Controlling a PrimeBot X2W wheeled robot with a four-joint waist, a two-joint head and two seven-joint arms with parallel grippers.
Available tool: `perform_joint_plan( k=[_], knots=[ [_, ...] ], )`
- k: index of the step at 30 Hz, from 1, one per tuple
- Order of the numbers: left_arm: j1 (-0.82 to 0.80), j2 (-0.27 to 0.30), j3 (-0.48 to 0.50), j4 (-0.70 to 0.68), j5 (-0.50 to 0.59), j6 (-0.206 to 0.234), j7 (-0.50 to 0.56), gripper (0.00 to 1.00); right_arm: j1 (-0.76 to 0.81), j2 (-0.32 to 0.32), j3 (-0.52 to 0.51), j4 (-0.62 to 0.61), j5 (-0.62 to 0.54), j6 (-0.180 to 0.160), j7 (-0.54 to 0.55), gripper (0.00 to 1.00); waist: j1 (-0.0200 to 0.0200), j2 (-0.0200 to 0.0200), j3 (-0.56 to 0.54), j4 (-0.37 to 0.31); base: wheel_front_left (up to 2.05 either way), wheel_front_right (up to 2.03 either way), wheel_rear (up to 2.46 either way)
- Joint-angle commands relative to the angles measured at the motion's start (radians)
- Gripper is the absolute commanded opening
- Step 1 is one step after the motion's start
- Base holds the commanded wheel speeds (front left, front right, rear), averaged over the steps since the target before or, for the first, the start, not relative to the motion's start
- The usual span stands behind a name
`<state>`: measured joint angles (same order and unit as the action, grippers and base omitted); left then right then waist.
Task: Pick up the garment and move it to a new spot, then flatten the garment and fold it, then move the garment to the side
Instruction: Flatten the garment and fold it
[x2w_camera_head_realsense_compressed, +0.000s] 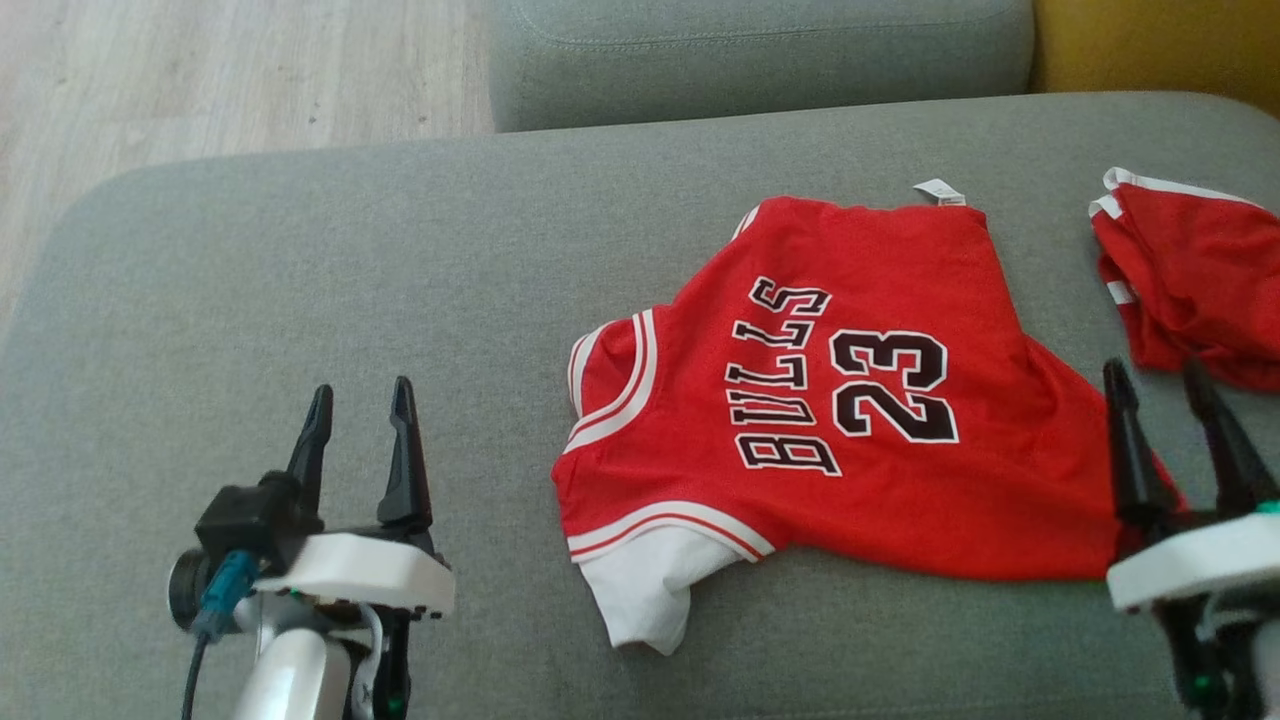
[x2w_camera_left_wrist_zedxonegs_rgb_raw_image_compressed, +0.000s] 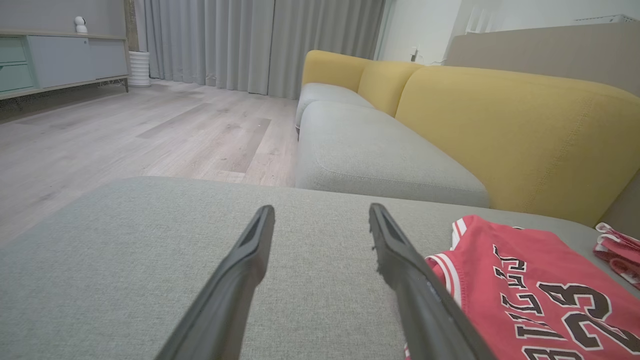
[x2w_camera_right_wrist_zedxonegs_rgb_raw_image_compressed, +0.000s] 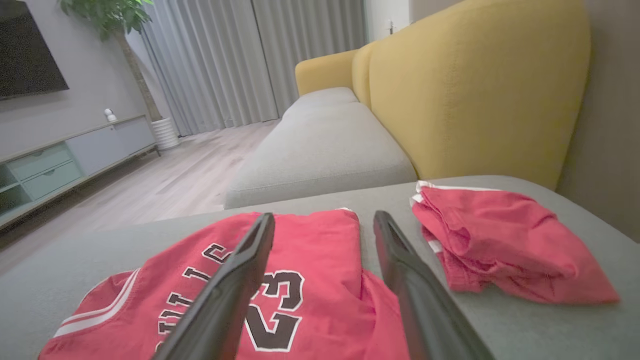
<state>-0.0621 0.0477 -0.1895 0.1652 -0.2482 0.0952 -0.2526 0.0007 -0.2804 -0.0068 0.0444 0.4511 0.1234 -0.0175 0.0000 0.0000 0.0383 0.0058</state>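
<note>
Well, the grey cushion held a red jersey, number up, right of centre, one corner hidden behind the right claw, which stood parted and empty. A crumpled red garment was cut off at the edge. The left claw hung wide, empty, over bare cushion.

The right gripper sits over the red jersey, fingers spread, gripping nothing. The jersey lies flat, number 23 upward, on the grey cushion. A crumpled red garment with white trim lies just beside it, near the cushion's far right corner, below the yellow backrest.
</note>
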Motion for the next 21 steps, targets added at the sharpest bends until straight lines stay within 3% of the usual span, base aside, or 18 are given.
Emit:
perform_joint_plan(
  k=[1, 4, 8, 12, 16, 17, 21],
  knots=[
    [-0.029, 0.003, 0.032, -0.036, 0.001, -0.007, -0.009, 1.00, -0.018, -0.006, -0.002, -0.013, -0.028, 0.007, -0.036, 1.00, 0.0000, 0.0000, -0.001, 0.000, 0.00, 0.00, 0.00],
    [-0.028, 0.003, 0.027, -0.030, -0.001, -0.011, -0.009, 1.00, -0.012, 0.032, -0.010, 0.038, -0.051, 0.007, -0.089, 1.00, 0.0000, 0.0000, 0.000, -0.001, 0.00, 0.00, 0.00],
    [-0.040, 0.003, 0.021, -0.014, 0.009, -0.025, -0.009, 1.00, -0.027, 0.034, 0.004, 0.082, -0.057, 0.007, -0.108, 1.00, 0.0000, 0.0000, -0.002, -0.008, 0.00, 0.00, 0.00],
    [-0.090, 0.012, -0.001, 0.041, -0.005, -0.079, 0.026, 1.00, -0.048, 0.030, 0.002, 0.103, -0.049, 0.007, -0.119, 1.00, 0.0000, 0.0000, -0.006, -0.019, 0.00, 0.00, 0.00],
    [-0.203, 0.040, -0.022, 0.117, -0.068, -0.156, 0.237, 1.00, -0.066, 0.025, 0.007, 0.114, -0.040, 0.007, -0.122, 1.00, 0.0000, 0.0000, -0.001, -0.037, 0.00, 0.00, 0.00],
    [-0.255, 0.050, -0.030, 0.162, -0.128, -0.186, 0.377, 1.00, -0.074, 0.027, 0.012, 0.118, -0.037, 0.007, -0.125, 1.00, 0.0000, 0.0000, 0.002, -0.051, 0.00, 0.00, 0.00],
    [-0.341, 0.077, -0.044, 0.255, -0.258, -0.215, 0.644, 1.00, -0.090, 0.031, 0.027, 0.131, -0.028, 0.007, -0.127, 1.00, 0.0000, 0.0000, 0.017, -0.086, 0.00, 0.00, 0.00]
  ],
)
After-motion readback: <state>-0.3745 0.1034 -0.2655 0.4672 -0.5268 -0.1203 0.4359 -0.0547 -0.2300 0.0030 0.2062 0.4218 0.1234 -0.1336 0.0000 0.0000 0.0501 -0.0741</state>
